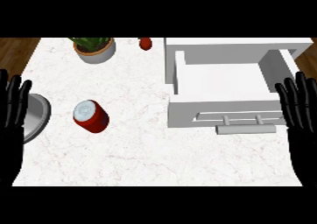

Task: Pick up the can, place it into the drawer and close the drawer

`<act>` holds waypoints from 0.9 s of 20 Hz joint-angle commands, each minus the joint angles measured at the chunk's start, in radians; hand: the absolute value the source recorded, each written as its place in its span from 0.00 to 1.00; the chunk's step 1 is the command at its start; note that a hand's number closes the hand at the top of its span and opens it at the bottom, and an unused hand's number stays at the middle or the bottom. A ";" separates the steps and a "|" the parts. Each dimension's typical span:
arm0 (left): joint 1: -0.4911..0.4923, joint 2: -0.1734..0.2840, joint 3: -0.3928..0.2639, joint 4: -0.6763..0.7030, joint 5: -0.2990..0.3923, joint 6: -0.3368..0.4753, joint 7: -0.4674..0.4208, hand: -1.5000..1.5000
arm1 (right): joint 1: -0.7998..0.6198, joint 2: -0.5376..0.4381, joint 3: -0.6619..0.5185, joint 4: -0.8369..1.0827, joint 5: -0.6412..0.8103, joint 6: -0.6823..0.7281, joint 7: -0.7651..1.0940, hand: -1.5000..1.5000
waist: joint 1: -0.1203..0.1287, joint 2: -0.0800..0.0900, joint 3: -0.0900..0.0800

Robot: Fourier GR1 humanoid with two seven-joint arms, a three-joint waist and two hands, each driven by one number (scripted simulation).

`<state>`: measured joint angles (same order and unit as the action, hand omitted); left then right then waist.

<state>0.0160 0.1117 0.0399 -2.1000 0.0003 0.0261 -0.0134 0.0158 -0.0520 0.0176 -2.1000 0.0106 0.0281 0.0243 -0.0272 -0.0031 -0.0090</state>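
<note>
A red can (91, 116) with a silver top stands on the white marble counter, left of centre. To its right a white drawer (222, 83) is pulled out, its inside showing bare, with a bar handle (245, 129) on its front. My left hand (7, 118) rests open at the left edge, fingers up, well left of the can. At the right edge my right hand (303, 113) rests open beside the drawer's front corner. Neither hand touches anything.
A potted green plant (94, 47) stands at the back left. A small red object (146, 43) lies at the back edge near the drawer cabinet. A grey round dish (36, 117) shows partly behind my left hand.
</note>
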 commanded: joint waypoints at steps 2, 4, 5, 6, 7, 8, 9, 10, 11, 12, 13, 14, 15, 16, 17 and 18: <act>-0.059 -0.066 -0.044 0.054 -0.132 0.108 0.004 0.00 | -0.034 -0.034 -0.073 -0.031 -0.062 0.016 0.040 0.00 | 0.022 0.003 0.009; -0.080 -0.101 -0.041 0.015 -0.208 0.210 0.098 0.00 | 0.024 0.017 -0.014 -0.057 -0.003 -0.024 0.007 0.00 | 0.018 0.002 0.010; -0.021 -0.108 -0.022 0.037 -0.225 0.231 0.038 0.00 | -0.044 -0.034 -0.112 -0.001 -0.081 0.008 0.005 0.00 | 0.025 0.004 0.010; 0.011 -0.109 -0.054 -0.055 -0.269 0.289 0.104 0.00 | -0.071 0.007 -0.039 0.013 0.003 -0.038 0.006 0.00 | 0.039 0.002 0.010; 0.084 -0.110 0.049 0.063 -0.151 0.340 0.207 0.00 | 0.062 0.006 -0.089 0.048 -0.010 -0.062 0.115 0.00 | 0.035 0.013 0.009; 0.062 -0.110 0.028 0.088 -0.173 0.404 0.250 0.00 | 0.033 0.019 -0.069 0.046 0.001 -0.075 0.131 0.00 | 0.029 0.013 0.009; 0.090 -0.110 0.019 0.069 -0.167 0.429 0.266 0.00 | 0.035 0.004 -0.087 0.057 0.007 -0.077 0.153 0.00 | 0.035 0.007 0.009; 0.065 -0.111 -0.019 0.084 -0.221 0.477 0.298 0.00 | 0.027 -0.008 -0.086 0.016 -0.006 -0.074 0.215 0.00 | 0.020 0.005 0.009; 0.066 -0.111 -0.052 0.035 -0.238 0.504 0.362 0.00 | 0.058 -0.001 -0.082 0.003 -0.013 -0.070 0.217 0.00 | 0.021 0.002 0.010; 0.009 -0.111 -0.056 0.091 -0.274 0.540 0.384 0.00 | -0.014 -0.011 -0.119 0.059 -0.028 -0.079 0.207 0.00 | 0.023 0.006 0.010; 0.078 -0.111 -0.137 -0.024 -0.323 0.567 0.456 0.00 | 0.082 -0.011 -0.101 0.037 -0.024 -0.049 0.168 0.00 | 0.024 0.001 0.011; 0.000 -0.111 -0.095 0.027 -0.325 0.566 0.485 0.00 | 0.037 0.010 -0.079 0.013 0.003 -0.093 0.232 0.00 | 0.023 0.003 0.010; 0.013 -0.111 -0.124 -0.018 -0.379 0.559 0.544 0.00 | 0.084 -0.011 -0.116 0.042 -0.030 -0.046 0.135 0.00 | 0.024 0.002 0.010; 0.020 -0.111 -0.154 0.010 -0.397 0.596 0.524 0.00 | 0.079 -0.028 -0.136 -0.014 -0.060 -0.039 0.202 0.00 | 0.023 0.002 0.010; -0.006 -0.112 -0.106 0.027 -0.372 0.554 0.498 0.00 | 0.035 -0.052 -0.167 0.084 -0.071 -0.016 0.171 0.00 | 0.026 0.003 0.009; -0.018 -0.112 -0.116 -0.039 -0.434 0.564 0.581 0.00 | 0.023 -0.028 -0.144 0.047 -0.039 -0.055 0.189 0.00 | 0.027 0.002 0.009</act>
<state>0.0289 0.0025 -0.0593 -2.0910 -0.3452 0.5574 0.4542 0.0586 -0.0728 -0.1049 -2.0633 -0.0260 -0.0208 0.1993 -0.0023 0.0000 0.0006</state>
